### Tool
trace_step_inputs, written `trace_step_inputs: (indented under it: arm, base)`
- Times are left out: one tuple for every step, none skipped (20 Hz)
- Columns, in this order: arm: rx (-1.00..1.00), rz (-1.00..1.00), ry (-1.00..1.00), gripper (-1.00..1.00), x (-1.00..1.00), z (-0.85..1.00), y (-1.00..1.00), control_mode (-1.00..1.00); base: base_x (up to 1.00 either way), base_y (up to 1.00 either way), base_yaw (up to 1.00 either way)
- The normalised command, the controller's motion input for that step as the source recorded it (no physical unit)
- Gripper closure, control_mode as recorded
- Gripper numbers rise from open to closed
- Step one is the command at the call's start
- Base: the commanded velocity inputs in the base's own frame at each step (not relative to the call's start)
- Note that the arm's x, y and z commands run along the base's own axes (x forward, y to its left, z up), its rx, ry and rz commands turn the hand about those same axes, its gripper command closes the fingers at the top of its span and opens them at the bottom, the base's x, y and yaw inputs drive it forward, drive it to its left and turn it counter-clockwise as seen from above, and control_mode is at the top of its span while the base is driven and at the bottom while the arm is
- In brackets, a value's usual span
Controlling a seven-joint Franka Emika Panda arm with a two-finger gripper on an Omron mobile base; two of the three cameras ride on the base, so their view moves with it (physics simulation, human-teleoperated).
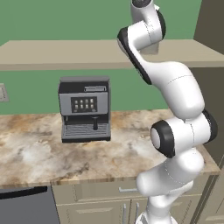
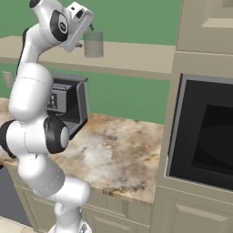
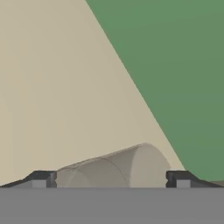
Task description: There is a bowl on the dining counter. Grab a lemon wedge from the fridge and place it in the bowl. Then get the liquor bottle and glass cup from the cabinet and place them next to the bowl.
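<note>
The glass cup (image 2: 93, 44) stands upright on a beige shelf (image 2: 136, 57) high on the green wall. My arm reaches up to it, and my gripper (image 2: 90, 28) hangs open just left of and above the cup's rim. In the hand view the glass cup (image 3: 122, 168) lies just ahead of my gripper (image 3: 111, 181), between the two wide-apart fingertips (image 3: 41, 179), and nothing is gripped. The bowl, the dining counter, the lemon wedge, the fridge, the cabinet and the liquor bottle are out of view.
A grey coffee machine (image 1: 84, 109) stands on the marbled worktop (image 1: 39, 148) below the shelf (image 1: 57, 52). A dark built-in oven (image 2: 205, 132) in a beige column bounds the worktop (image 2: 118, 159) on the right. Cream drawers (image 1: 100, 192) run beneath.
</note>
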Motion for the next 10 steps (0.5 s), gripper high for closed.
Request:
trace_step_inputs:
  arm:
    - [0.00,0.00,0.00,-1.00,0.15,-0.06,0.00,-1.00]
    - [0.00,0.00,0.00,-1.00,0.14,-0.06,0.00,-1.00]
    - [0.00,0.00,0.00,-1.00,0.13,-0.06,0.00,-1.00]
    - [0.00,0.00,0.00,-1.00,0.10,-0.07,0.00,-1.00]
    - [0.00,0.00,0.00,-1.00,0.10,-0.07,0.00,-1.00]
    - [0.00,0.00,0.00,-1.00,0.08,-0.08,0.00,-1.00]
    - [0.00,0.00,0.00,-1.00,0.02,-0.10,0.00,-1.00]
    - [0.00,0.00,0.00,-1.00,0.00,-0.11,0.00,-1.00]
    - [0.00,0.00,0.00,-1.00,0.00,-0.12,0.00,-1.00]
    - [0.00,0.00,0.00,-1.00,0.00,-0.13,0.00,-1.00]
  base:
    - [0.00,0.00,0.00]
    - [0.00,0.00,0.00]
    - [0.00,0.00,0.00]
    - [0.00,0.00,0.00]
    - [0.00,0.00,0.00]
    - [0.00,0.00,0.00]
    - [0.00,0.00,0.00]
    - [0.00,0.00,0.00]
    - [0.00,0.00,0.00]
    - [0.00,0.00,0.00]
